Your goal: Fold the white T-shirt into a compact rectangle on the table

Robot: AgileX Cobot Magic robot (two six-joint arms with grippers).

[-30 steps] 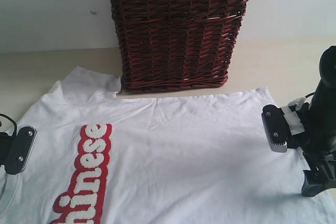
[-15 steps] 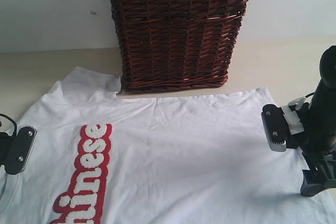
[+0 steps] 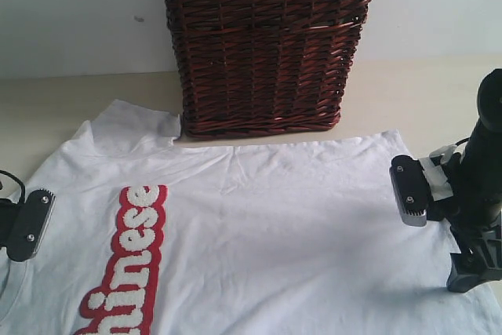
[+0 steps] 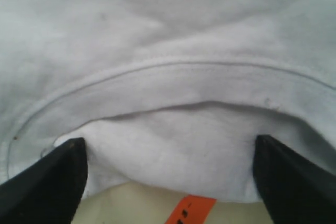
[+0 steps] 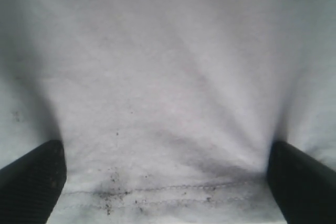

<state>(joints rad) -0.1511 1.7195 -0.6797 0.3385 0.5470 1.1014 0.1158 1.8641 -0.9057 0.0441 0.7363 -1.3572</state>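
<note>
White T-shirt [image 3: 274, 225] is laid flat on the table [image 3: 78, 100], print side up, unfolded. Neck end is seen at the left of the exterior view, hem end at the right. One sleeve [image 3: 133, 127] is spread out toward the wicker basket [image 3: 267, 45], which is stood just behind the shirt's far edge, against the wall [image 3: 78, 13]. Red-banded lettering [image 3: 129, 264] is seen running along the shirt's left part.

Left end effector [image 4: 170, 182]: jaws spread wide, nothing gripped. It is positioned low over the collar [image 4: 173, 82], one finger to either side of the neck opening, with the orange strip [image 4: 191, 211] visible on the table beyond. Contact with the cloth cannot be told.

Right end effector [image 5: 165, 182]: jaws also spread wide, nothing gripped. It is positioned over the hem seam [image 5: 173, 190], with the fingers straddling a stretch of the edge. Dark specks are seen on the cloth near the seam.

Judgement: no fold made yet, so the task is at its start. The two end effectors appear to be set at opposite ends so that collar and hem can be pinched together and the shirt handled taut along its length. The wide stance is probably kept so a good width of edge is gathered on closing.

Risks: only the top layer picked up at the collar, and the far edge lying close to the basket.
</note>
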